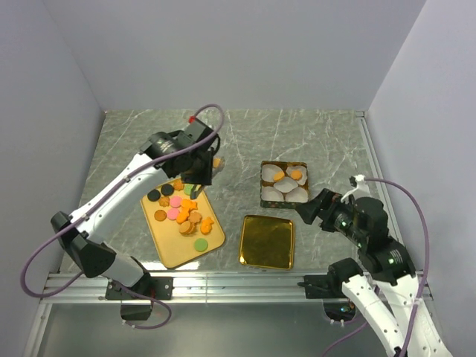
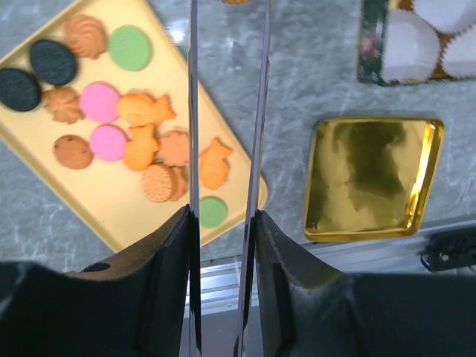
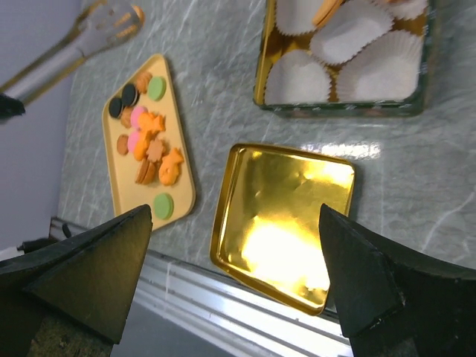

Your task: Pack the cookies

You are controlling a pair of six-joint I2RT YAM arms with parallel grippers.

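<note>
Evidently left claw (image 2: 223, 223) pinching tongs (image 2: 193, 111), tips cut off in wrist view; right claw (image 3: 238, 245) spread.

**Cropped, blurred and covered parts**

Left wrist view: the tongs (image 2: 193, 111) run off the top edge, tips unseen. The orange cookie (image 2: 235, 1) between them is only a sliver, and the tin (image 2: 372, 44) of paper cups (image 2: 405, 44) is cropped at the top right corner. Right wrist view: the tongs are blurred at top left, and the tin's far side is cut off. From above, the left arm (image 1: 119, 186) covers the tray's (image 1: 178, 256) far corner, well in from the table's left edge. The shapes of the cookies (image 1: 182, 212) there are too small to tell.
</note>
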